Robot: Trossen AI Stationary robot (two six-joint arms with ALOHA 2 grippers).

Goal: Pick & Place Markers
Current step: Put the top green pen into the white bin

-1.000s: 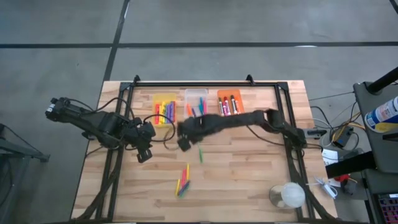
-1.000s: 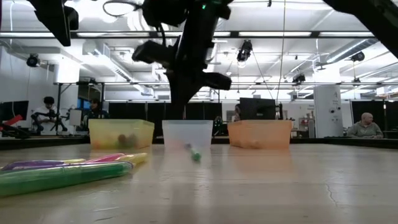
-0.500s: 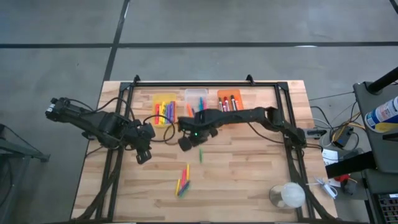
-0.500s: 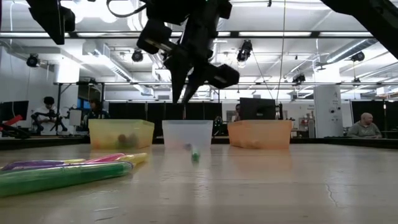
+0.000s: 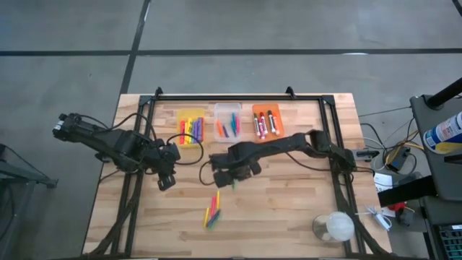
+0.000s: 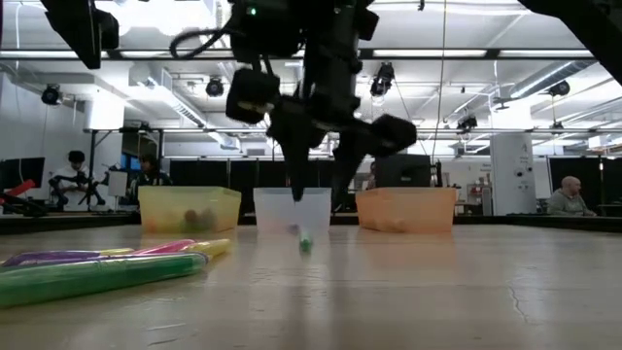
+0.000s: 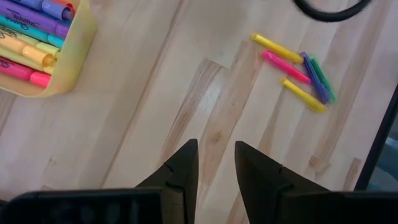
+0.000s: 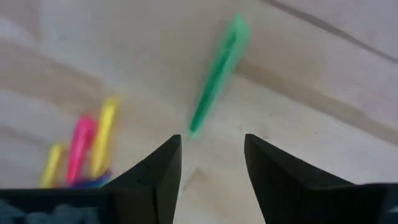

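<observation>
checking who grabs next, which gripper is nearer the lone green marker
Right. The right gripper hangs just over the green marker, jaws open; the left gripper sits off toward the table's left side.

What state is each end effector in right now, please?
Left end effector: open a little, holding nothing, above bare table.
Right end effector: open, holding nothing, over the green marker.

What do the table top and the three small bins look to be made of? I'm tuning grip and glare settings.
Table top: wood, pale planks with visible grain and joints, matte to satin. Yellow bin, clear bin and orange bin: probably thin plastic, translucent, since light and the contents show through their walls. All three look smooth and slightly glossy.
</observation>
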